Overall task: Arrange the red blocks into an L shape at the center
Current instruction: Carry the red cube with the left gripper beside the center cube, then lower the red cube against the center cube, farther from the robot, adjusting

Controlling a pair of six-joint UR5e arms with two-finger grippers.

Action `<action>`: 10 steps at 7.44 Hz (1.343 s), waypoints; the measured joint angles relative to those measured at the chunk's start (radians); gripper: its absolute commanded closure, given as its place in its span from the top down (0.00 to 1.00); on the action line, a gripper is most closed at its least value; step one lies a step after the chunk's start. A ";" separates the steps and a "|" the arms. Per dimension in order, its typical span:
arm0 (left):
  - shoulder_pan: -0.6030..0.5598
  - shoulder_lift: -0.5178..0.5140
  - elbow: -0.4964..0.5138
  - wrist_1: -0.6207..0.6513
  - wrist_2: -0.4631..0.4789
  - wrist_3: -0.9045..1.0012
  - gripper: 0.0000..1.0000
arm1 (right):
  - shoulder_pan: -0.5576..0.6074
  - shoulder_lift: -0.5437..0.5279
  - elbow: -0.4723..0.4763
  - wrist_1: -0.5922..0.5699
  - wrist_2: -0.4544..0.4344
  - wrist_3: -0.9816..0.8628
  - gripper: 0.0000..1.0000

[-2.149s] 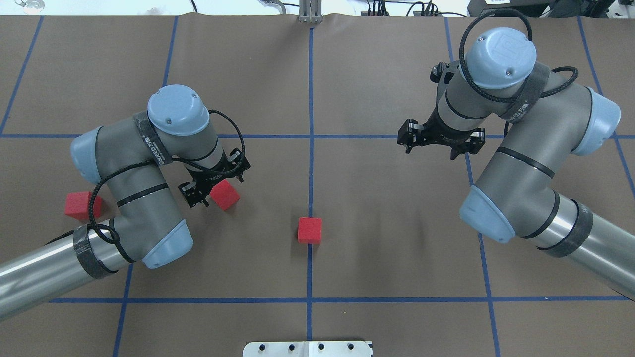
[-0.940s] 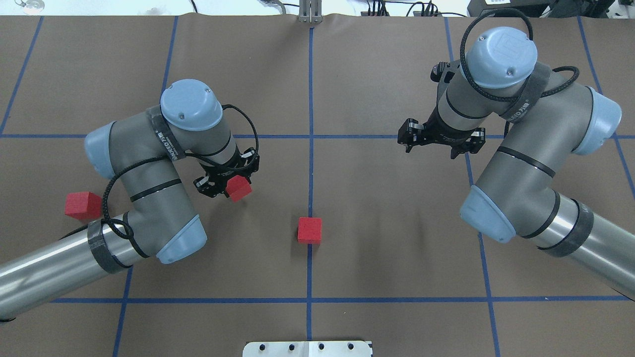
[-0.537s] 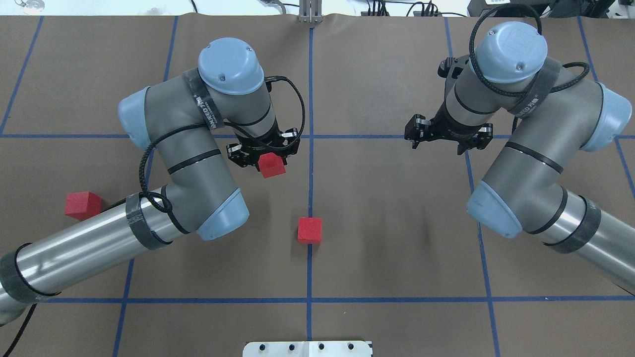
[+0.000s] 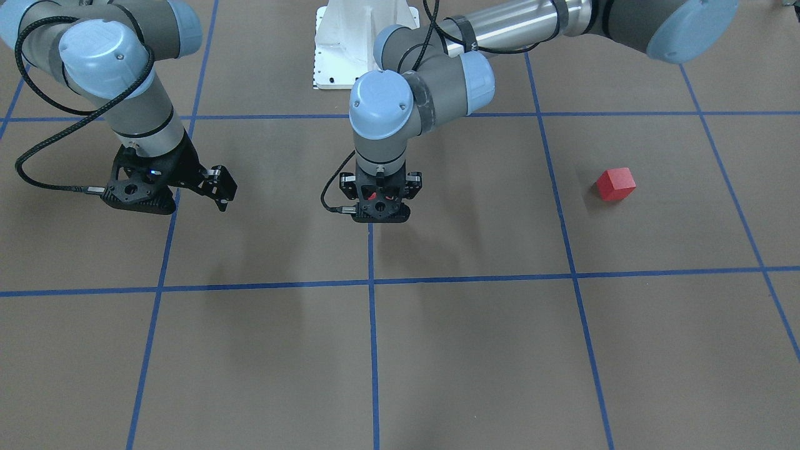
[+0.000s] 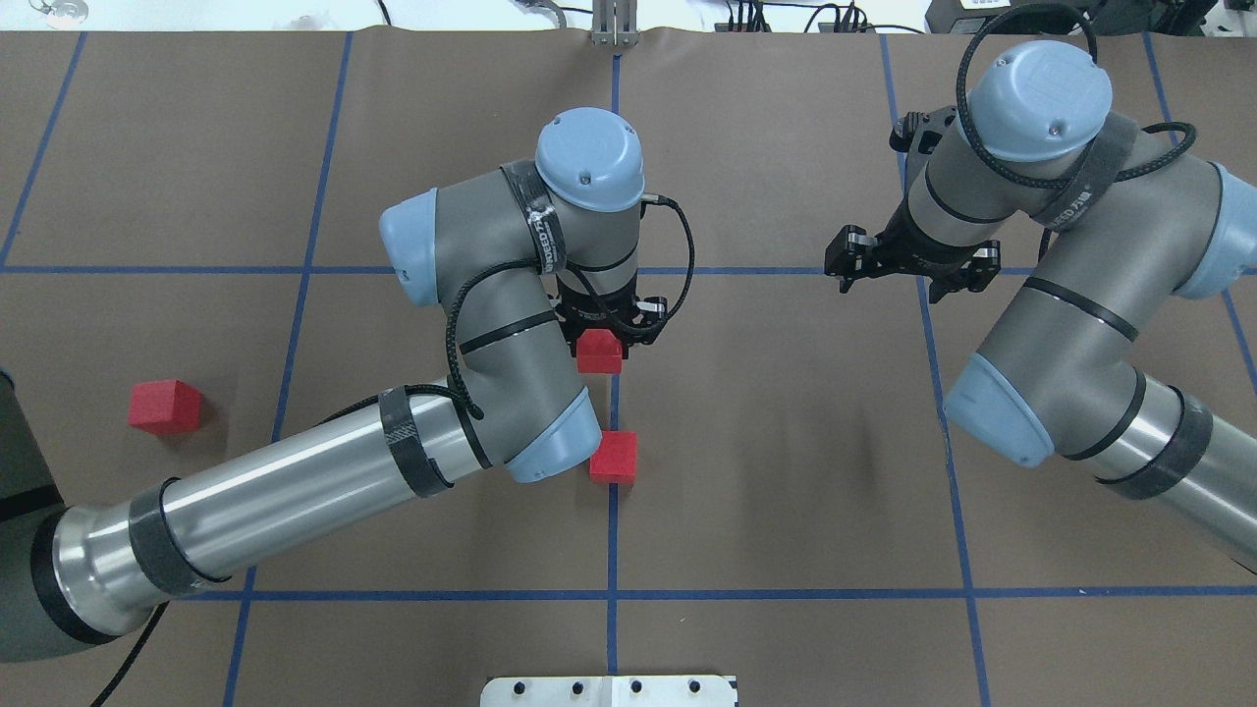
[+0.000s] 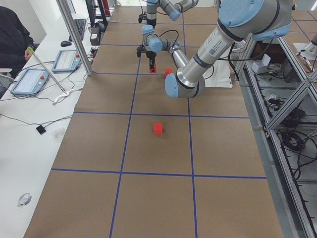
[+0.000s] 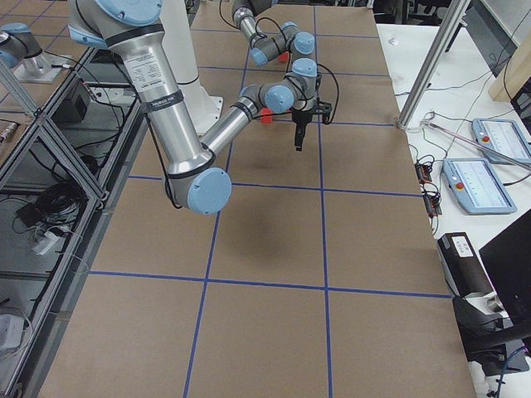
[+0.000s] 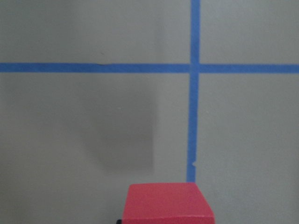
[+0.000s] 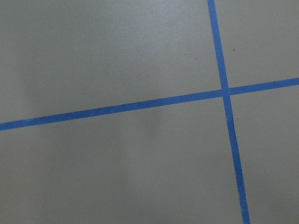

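Note:
My left gripper (image 5: 601,339) is shut on a red block (image 5: 599,353) and holds it over the centre blue line, a little beyond the second red block (image 5: 615,457). That second block lies on the line at the center (image 5: 615,407), with the left arm's elbow partly over it. The held block fills the bottom edge of the left wrist view (image 8: 168,203). The third red block (image 5: 164,407) sits alone far to the left, also seen in the front-facing view (image 4: 615,184). My right gripper (image 5: 892,285) hangs open and empty over the right grid crossing.
The brown paper surface is crossed by blue tape lines (image 5: 786,270). A white base plate (image 5: 609,690) sits at the near edge. Tablets and cables are beside the table's far side.
The left arm has lifted the red block and carried it right, from the left cell to the centre line. The right arm drifted slightly right and away, still open.

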 measured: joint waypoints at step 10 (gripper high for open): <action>0.065 -0.009 0.030 -0.022 0.007 -0.005 0.00 | -0.001 0.000 0.003 0.000 0.000 -0.001 0.99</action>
